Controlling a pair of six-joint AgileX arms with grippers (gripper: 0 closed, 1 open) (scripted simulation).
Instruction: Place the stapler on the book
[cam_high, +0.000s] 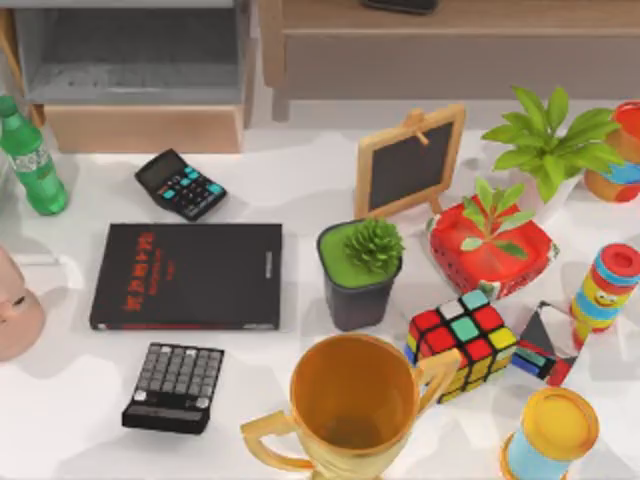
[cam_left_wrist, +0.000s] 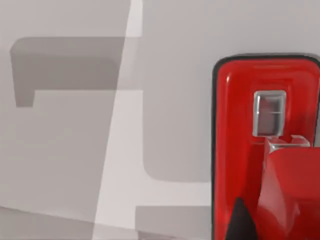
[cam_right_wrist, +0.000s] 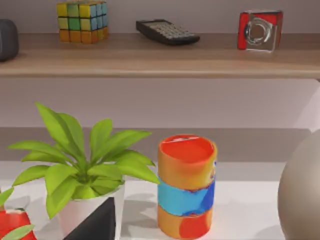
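Observation:
The book is black with red characters on its cover and lies flat on the left half of the white table. The stapler is bright red with a black rim and a small metal plate. It lies on the pale table surface, close under the left wrist camera and cut off by that picture's edge. Nothing rests on the book's cover.
Black calculators lie behind the book and in front of it. A green bottle stands far left, a dark plant pot right of the book. A gold cup, a colour cube, a chalkboard and a strawberry pot crowd the right.

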